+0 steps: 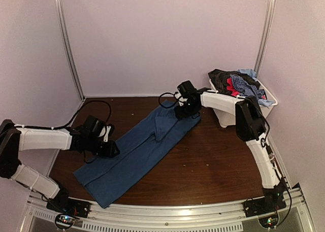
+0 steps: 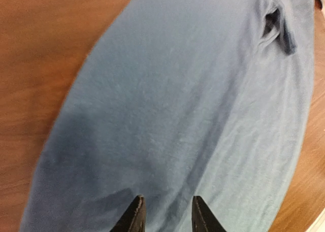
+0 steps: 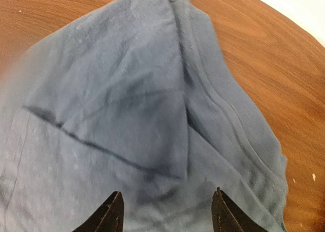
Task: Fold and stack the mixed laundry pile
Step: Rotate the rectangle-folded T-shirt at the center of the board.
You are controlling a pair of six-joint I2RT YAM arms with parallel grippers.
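A plain dark-blue T-shirt (image 1: 137,148) lies stretched out diagonally on the brown table, folded lengthwise, with a sleeve flap near its far end. My left gripper (image 1: 110,150) is open at the shirt's left edge, its jaws (image 2: 165,214) apart just above the cloth (image 2: 193,100) and holding nothing. My right gripper (image 1: 185,111) is open at the shirt's far end, its jaws (image 3: 167,211) wide apart over the folded sleeve (image 3: 132,120). The rest of the laundry pile (image 1: 238,84), with black, red, checked and light-blue clothes, sits in the bin.
A white plastic bin (image 1: 226,107) stands at the back right of the table, behind the right arm. Pale walls enclose the table on three sides. A metal rail (image 1: 167,211) runs along the near edge.
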